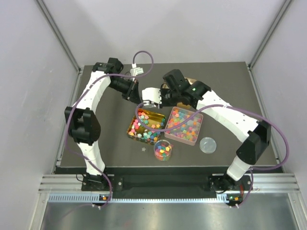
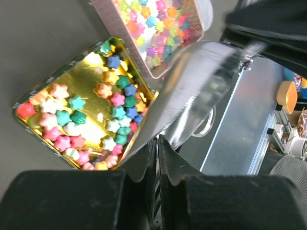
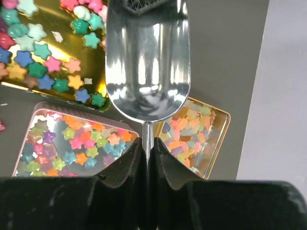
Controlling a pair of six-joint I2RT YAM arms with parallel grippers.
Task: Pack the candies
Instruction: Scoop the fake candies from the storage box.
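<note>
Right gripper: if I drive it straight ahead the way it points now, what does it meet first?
The right gripper is shut on the handle of the scoop, so the scoop leads. The dark ribbed part at its far lip, apparently the left gripper, would be met first. Depth is unclear.
</note>
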